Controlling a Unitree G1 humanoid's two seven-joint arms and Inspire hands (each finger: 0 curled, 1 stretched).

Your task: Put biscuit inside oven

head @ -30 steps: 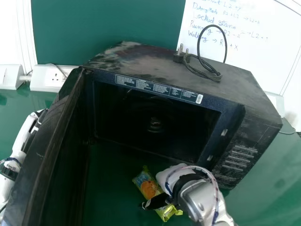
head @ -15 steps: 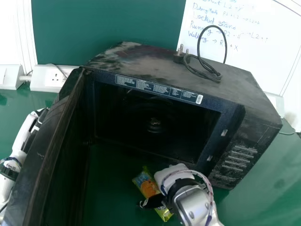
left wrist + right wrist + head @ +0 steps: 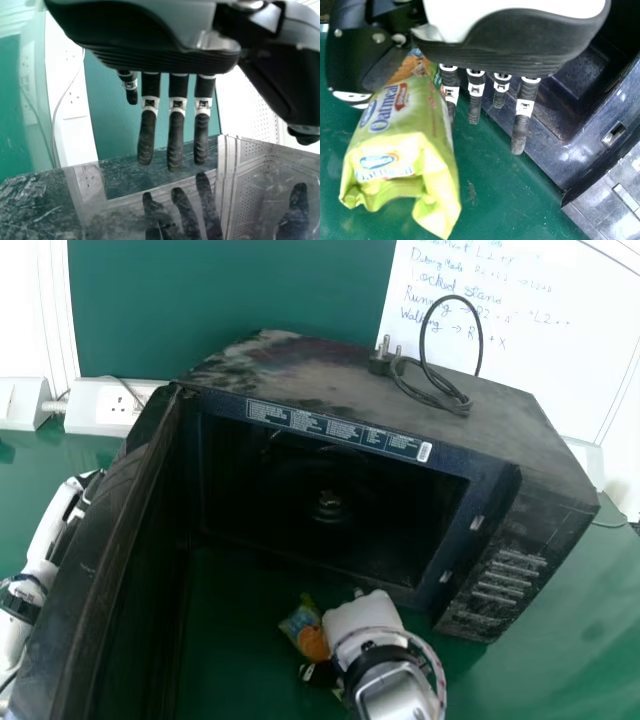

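Note:
In the head view the black oven (image 3: 500, 435) stands with its door (image 3: 100, 540) swung wide at the left. The biscuit packet (image 3: 312, 642) lies on the green table before the cavity, partly hidden by my right hand (image 3: 362, 624). In the right wrist view the yellow-green packet (image 3: 402, 135) sits between the thumb and the straight fingers of my right hand (image 3: 521, 125), beside the oven's front edge (image 3: 550, 157). My left hand (image 3: 60, 525) is outside the door at the far left; in the left wrist view my left hand (image 3: 176, 132) has straight fingers above a shiny dark surface.
A power cord with its plug (image 3: 436, 390) lies on top of the oven. White socket boxes (image 3: 105, 410) stand behind at the left, and a whiteboard (image 3: 560, 350) is behind at the right. The opened door stands between my left hand and the packet.
My right hand has shifted left across the packet and now covers more of its lower end. The left arm and the oven look unmoved.

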